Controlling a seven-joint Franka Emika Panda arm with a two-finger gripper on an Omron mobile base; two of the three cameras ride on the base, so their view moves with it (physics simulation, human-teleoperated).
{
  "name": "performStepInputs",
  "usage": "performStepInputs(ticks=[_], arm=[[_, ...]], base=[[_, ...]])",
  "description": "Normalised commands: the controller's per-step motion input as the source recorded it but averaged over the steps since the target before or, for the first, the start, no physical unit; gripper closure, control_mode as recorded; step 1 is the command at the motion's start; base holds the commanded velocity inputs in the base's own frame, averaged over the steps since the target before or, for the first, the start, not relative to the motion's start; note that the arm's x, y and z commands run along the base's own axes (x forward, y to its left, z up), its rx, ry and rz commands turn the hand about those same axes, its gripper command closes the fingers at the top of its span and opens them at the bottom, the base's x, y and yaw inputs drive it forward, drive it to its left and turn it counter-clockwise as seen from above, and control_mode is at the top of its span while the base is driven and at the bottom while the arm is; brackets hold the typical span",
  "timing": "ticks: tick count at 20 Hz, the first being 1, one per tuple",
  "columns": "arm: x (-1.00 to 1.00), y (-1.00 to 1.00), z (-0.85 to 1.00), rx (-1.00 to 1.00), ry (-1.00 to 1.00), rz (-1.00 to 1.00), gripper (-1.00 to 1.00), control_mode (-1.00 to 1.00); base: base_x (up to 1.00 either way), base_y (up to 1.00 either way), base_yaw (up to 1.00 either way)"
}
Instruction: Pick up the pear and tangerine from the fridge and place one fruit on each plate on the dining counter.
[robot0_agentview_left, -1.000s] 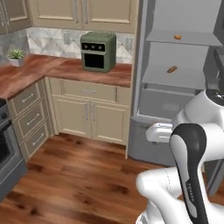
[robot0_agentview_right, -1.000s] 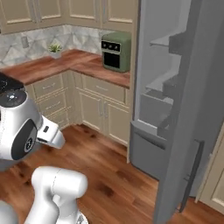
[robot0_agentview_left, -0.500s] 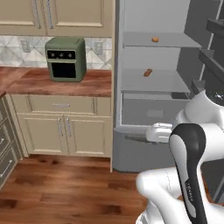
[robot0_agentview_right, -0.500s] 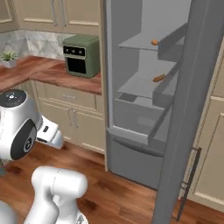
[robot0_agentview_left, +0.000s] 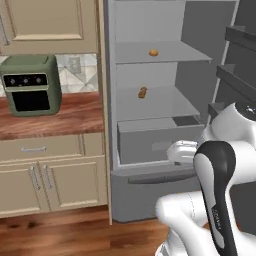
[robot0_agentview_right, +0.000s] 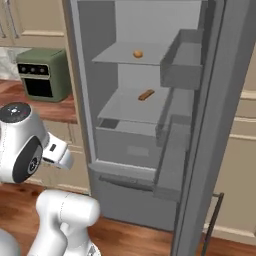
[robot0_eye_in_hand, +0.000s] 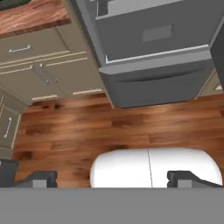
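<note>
The fridge (robot0_agentview_left: 150, 142) (robot0_agentview_right: 125, 145) stands open straight ahead, a tall grey cabinet with grey shelves and a wide drawer (robot0_eye_in_hand: 153, 35). The tangerine (robot0_agentview_left: 153, 52) (robot0_agentview_right: 137, 53) lies on the upper shelf, small and orange. On the shelf below it rests a brown lumpy peanut-shaped item (robot0_agentview_left: 142, 92) (robot0_agentview_right: 146, 95). The pear, the plates and the dining counter are out of view. My gripper (robot0_eye_in_hand: 113, 179) is open, held low in front of the fridge and aimed down at the floor, with nothing between its fingertips (robot0_eye_in_hand: 41, 178).
A green toaster oven (robot0_agentview_left: 31, 85) (robot0_agentview_right: 42, 74) sits on the wood worktop (robot0_agentview_left: 65, 117) left of the fridge, above beige cupboards (robot0_agentview_left: 50, 175). The open fridge door (robot0_agentview_right: 225, 125) with its bins (robot0_agentview_right: 182, 65) stands on the right. Wooden floor (robot0_eye_in_hand: 122, 127) lies in front.
The base has turned and driven toward the fridge, so the whole picture shifted: the fridge is now central and nearer, the worktop slid left. The gripper stays open.
</note>
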Motion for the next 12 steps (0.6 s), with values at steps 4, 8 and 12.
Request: performStepInputs(ticks=[4, 8, 12], arm=[[0.0, 0.0, 0.0, 0.0, 0.0, 0.0, -1.0, 1.0], [0.0, 0.0, 0.0, 0.0, 0.0, 0.0, -1.0, 1.0], [0.0, 0.0, 0.0, 0.0, 0.0, 0.0, -1.0, 1.0]], base=[[0.52, 0.39, -0.44], [0.55, 0.34, -0.38], [0.61, 0.3, -0.17]])
